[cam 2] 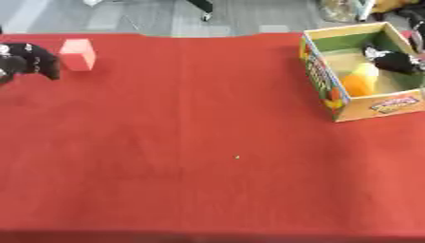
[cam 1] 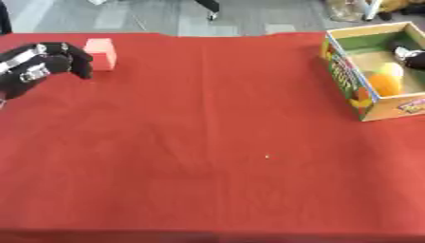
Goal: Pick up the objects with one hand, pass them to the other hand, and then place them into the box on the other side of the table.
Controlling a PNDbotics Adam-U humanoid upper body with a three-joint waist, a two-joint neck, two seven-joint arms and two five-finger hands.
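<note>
Left hand [cam 1: 37, 64] at far left of desk [cam 1: 207, 142], fingers curled, gripping nothing; fingertips just beside the pink block [cam 1: 100, 53], contact or a gap can't be told. Block sits upright on the red cloth near the far-left corner, well apart from the box [cam 1: 365, 71] at far right.

Right hand [cam 2: 392, 60] hovering over the box, above the orange-yellow object [cam 2: 362, 79]. Only part visible; open or closed can't be told; not touching the object.

Judgement on step: object already lying in the box, pink block next up, left hand closing in for the pick. Pass and placement for the block not yet done.

Handling guess: block looks like foam or light plastic, matte faces, squared edges. Probably light, not fragile, not slippery. If foam, will give a little under pinch.

Where to grab: thumb on one vertical face, fingers on the opposite face, across the middle. Leave one end sticking out of the grip so the right hand has bare surface to take at the pass.

Risks: light block may skid on the cloth if nudged from one side before both sides close. Block close to the far edge of the desk, so a push could send it off.
</note>
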